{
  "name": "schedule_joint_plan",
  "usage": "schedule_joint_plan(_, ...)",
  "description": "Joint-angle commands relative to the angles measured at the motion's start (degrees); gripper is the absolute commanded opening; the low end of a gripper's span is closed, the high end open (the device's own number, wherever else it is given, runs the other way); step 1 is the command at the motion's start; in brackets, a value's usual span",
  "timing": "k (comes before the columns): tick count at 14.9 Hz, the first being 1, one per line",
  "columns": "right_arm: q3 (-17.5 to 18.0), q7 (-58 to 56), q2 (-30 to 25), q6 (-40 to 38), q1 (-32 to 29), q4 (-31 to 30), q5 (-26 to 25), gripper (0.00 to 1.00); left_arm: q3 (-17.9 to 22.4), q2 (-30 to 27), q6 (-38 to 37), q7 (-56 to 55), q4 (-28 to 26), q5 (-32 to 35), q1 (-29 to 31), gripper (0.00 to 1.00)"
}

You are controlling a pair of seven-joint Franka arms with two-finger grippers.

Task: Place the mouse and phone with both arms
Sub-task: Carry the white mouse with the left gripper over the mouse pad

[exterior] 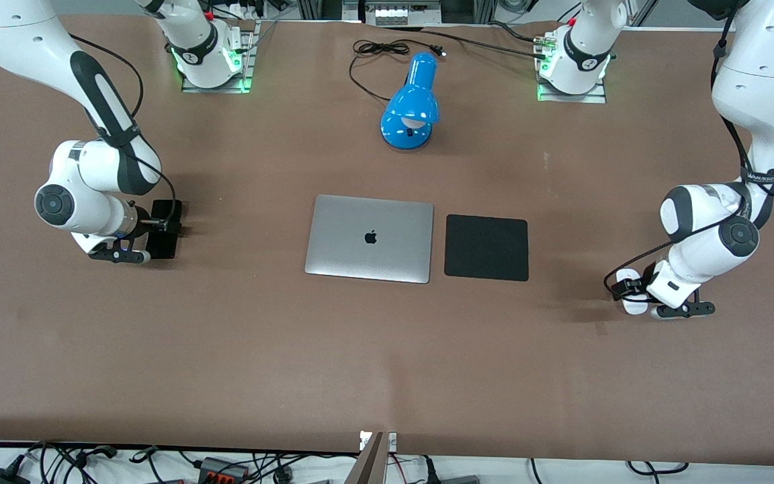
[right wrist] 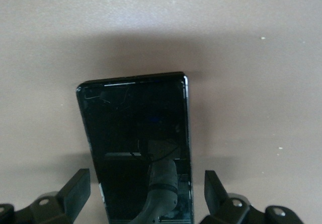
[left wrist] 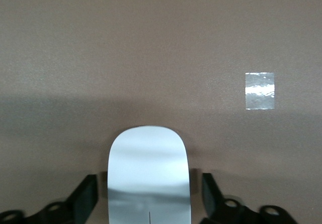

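- The mouse (exterior: 631,293) lies flat on the worktop (exterior: 360,349) toward the left arm's end, nearer the front camera than anything else on it. The left end effector (exterior: 629,289) is down around it, a finger (left wrist: 83,199) on either side. In the left wrist view a thin gap shows between each finger and the white shell, so the fingers look not yet seated; whether they have begun to pinch is hard to judge from this angle.
- The straddle suits a sideways squeeze on the mouse's narrow width, which a smooth, glossy shell probably needs.
- The phone (exterior: 163,236) lies face up toward the right arm's end, a little farther from the camera. The right end effector (exterior: 162,232) brackets it with fingers (right wrist: 75,194) spread wide and clear of both long edges: released, holding nothing.
- Between the arms, the closed silver laptop (exterior: 369,238) and the square black mat (exterior: 486,247) sit just beside each other. The mat is the likely place for the mouse.
- Farther off stands a blue desk lamp (exterior: 411,107), its black cord (exterior: 377,54) trailing toward the arm bases.
- The worktop is matte brown; a small patch of clear tape (left wrist: 259,90) is stuck to it near the mouse.
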Motion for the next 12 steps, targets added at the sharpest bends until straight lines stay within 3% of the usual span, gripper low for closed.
schedule_joint_plan(1,1.3,-2.09,-0.49,1.01,-0.58,-0.95,-0.03,1.0,-0.27,0.15,0.35,0.69,0.48,1.2,0.44,0.56)
schedule_joint_plan(3,1.3,-2.88,-0.05,0.92,-0.58,-1.04,-0.02,1.0,-0.27,0.06,0.18,0.87,0.48,1.2,0.35,0.43)
schedule_joint_plan(7,1.3,-4.03,0.3,0.92,-1.01,-1.04,0.06,1.0,-0.97,-1.69,-1.31,0.52,0.83,1.2,0.18,0.42)
schedule_joint_plan(9,1.3,-3.59,0.82,1.1,-1.1,-0.86,0.06,1.0,-1.76,-3.71,-7.0,0.52,2.31,1.2,-0.26,0.42)
schedule_joint_plan(12,1.21,-3.06,1.53,1.45,-1.19,-0.86,0.32,1.0,-8.51,-5.91,-17.37,-1.14,5.83,1.11,-0.26,0.42)
